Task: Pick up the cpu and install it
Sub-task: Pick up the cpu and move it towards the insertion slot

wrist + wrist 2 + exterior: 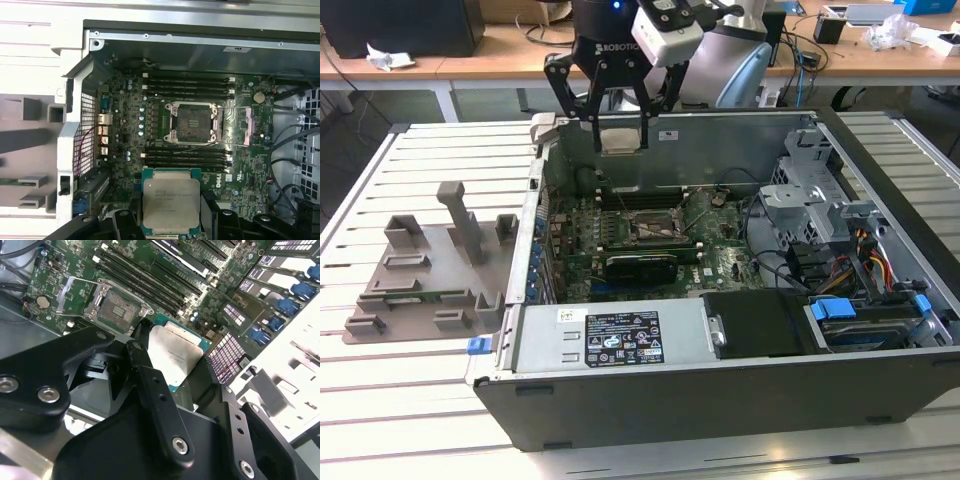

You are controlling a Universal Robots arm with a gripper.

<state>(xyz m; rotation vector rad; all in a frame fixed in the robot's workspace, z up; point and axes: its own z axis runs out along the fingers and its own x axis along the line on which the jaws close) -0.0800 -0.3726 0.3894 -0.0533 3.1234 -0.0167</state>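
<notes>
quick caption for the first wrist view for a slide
Gripper holds the cpu over the open computer case, with the empty socket in sight.

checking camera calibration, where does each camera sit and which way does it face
Exterior view: off the arm, high, looking down into the open computer case; shows the hand holding the cpu.
First wrist view: on the arm, looking straight down at the motherboard; hand links show.
Second wrist view: on the arm, slanting along the black fingers.
Both wrist views share the cpu and the open socket.
</notes>
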